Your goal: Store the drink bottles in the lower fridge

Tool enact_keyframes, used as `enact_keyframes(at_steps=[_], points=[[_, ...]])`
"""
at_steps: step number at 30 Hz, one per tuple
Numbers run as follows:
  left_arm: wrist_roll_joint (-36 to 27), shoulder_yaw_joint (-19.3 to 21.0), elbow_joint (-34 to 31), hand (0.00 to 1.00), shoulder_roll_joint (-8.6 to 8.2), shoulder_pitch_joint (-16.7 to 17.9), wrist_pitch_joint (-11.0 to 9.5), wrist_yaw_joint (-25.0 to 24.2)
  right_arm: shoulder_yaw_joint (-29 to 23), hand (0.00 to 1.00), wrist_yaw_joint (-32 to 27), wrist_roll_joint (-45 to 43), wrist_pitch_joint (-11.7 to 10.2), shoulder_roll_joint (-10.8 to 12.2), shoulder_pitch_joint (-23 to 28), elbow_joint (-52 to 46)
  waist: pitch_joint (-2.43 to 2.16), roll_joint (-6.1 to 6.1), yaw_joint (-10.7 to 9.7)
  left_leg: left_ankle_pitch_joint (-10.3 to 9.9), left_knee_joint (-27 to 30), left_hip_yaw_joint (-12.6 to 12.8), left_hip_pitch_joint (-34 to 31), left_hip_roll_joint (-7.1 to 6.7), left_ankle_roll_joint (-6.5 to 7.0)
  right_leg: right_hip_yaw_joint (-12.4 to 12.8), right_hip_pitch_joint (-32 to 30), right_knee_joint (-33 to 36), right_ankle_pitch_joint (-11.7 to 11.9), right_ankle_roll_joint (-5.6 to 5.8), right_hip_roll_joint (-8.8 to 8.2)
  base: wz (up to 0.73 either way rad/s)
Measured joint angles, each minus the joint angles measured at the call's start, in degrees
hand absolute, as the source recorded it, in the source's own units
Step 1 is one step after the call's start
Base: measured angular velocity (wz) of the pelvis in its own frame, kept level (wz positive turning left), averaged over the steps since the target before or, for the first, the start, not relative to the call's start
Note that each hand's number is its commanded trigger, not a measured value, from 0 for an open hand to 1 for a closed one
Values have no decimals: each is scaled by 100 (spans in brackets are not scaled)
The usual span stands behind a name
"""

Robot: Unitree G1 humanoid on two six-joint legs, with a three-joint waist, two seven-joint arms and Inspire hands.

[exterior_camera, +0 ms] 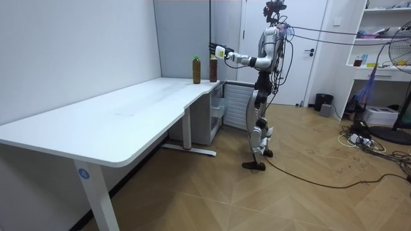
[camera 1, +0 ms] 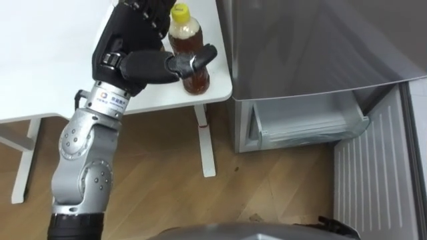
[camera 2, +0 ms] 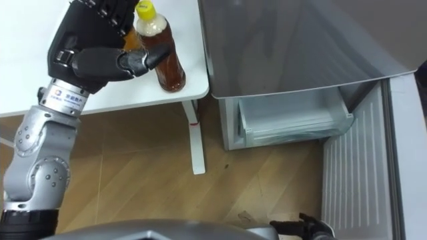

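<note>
A bottle of brown tea with a yellow cap [camera 1: 191,47] [camera 2: 163,50] stands upright at the near right corner of the white table [camera 1: 40,60]. My left hand [camera 1: 137,53] [camera 2: 87,50] is right beside it, thumb stretched across the front of the bottle and fingers loosely bent on the side by its cap. The hand is open, not closed round the bottle. In the room view the hand [exterior_camera: 220,51] is level with this bottle's [exterior_camera: 213,68] top, and a second bottle with a green cap [exterior_camera: 196,69] stands to the room view's left of it.
The grey fridge [camera 1: 313,47] stands right of the table. Its lower compartment is open, showing a clear drawer [camera 1: 310,123], with the ribbed door [camera 1: 373,180] swung out at the lower right. Wooden floor and the table's white leg [camera 1: 207,147] lie between.
</note>
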Motion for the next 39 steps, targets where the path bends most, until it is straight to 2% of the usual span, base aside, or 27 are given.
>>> enact_keyframes(at_steps=[10, 16, 17, 21, 23, 27, 39], points=[[-216, 14, 66, 0, 0, 0, -24, -13, -7, 0, -11, -6, -1, -9, 7, 0, 6, 12, 4, 1, -63, 32, 50, 0, 0, 20, 3, -7, 0, 0, -2, 0], [-194, 53, 205, 0, -1, 0, -158, 0, -15, 0, -122, -64, -3, -3, 18, -5, 9, 9, 8, 1, -83, 44, 69, 1, 0, 28, 1, -8, 0, 0, -3, 0], [-148, 86, 212, 0, -1, 0, -147, 8, -15, 0, -130, -80, -1, -4, 19, -5, 12, 2, 12, 1, -79, 50, 65, 5, 0, 28, -7, -7, 0, 0, -4, 0], [58, 105, 522, 0, 11, 5, 108, 179, -16, 0, -138, -82, 4, -3, 40, -21, 31, -26, 6, 0, -64, 52, 40, 10, 0, 28, -20, -7, 0, 0, -3, 0], [63, 123, 522, 0, 11, 4, 178, 220, -17, 0, -123, -144, 26, -4, 39, -38, 23, -31, 4, -1, -55, 55, -6, 15, -1, 31, -63, 0, 0, 0, -1, 0], [36, 235, 510, 0, 13, 3, 177, 221, -17, 0, -85, -276, 35, -4, 37, -50, 18, -35, -4, 0, -61, 87, -18, 23, -1, 49, -98, 9, 0, 0, -1, -2], [18, 232, 239, 0, 12, 3, 121, 226, -4, 0, -2, -292, -29, 20, 47, -34, 11, -68, 3, 1, -62, 95, -7, 27, -3, 52, -95, 3, 0, 0, 1, 0]])
